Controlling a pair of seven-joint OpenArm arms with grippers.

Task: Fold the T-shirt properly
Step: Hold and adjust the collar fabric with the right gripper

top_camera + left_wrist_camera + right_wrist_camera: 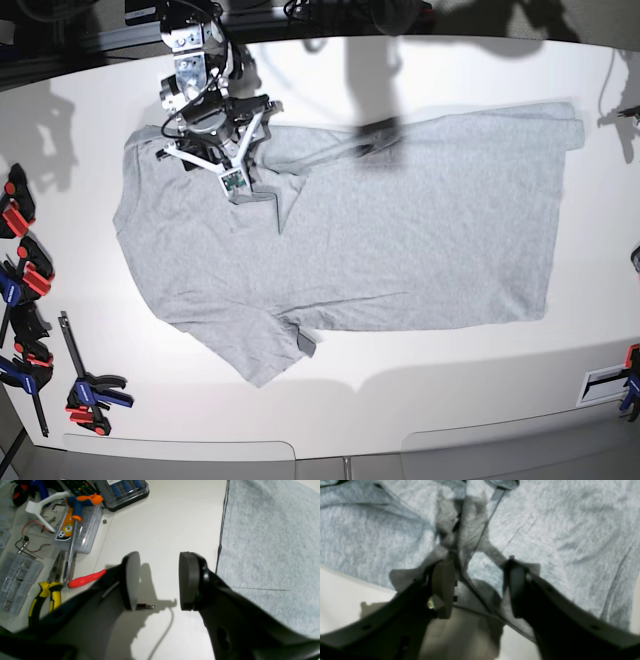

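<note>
The T-shirt (pixel 350 230) lies spread plain side up across the middle of the white table (pixel 420 370) in the base view, hem toward the right of the frame. One sleeve juts toward the lower left. The other, at the upper left, is bunched into a folded flap. No lettering shows on this face.

The right gripper (pixel 475 587) sits over that bunched sleeve at the upper left of the base view. In its wrist view the jaws stand wide, one on each side of a raised ridge of grey cloth and a dark seam edge. The pads look apart from the fabric, so nothing seems clamped. My reading is that the arm is placed there to work the sleeve inward as a first fold, and the cloth sits loose between the jaws.

The left gripper (pixel 160 580) cannot be picked out in the base view. Its wrist view shows the jaws parted fairly wide over the table, with the metal tip of a tool in view between them, just beside a straight edge of the shirt at the right of the frame. It looks parked there, ready to take that edge.

Beyond it, in the upper left of that view, are yellow-handled pliers (pixel 46 597), a red-handled tool (pixel 86 578) and a clear plastic box (pixel 80 530). The box carries a cartoon sticker. I can read no writing on it.

Clamps (pixel 30 330) lie along the left edge of the base view.
</note>
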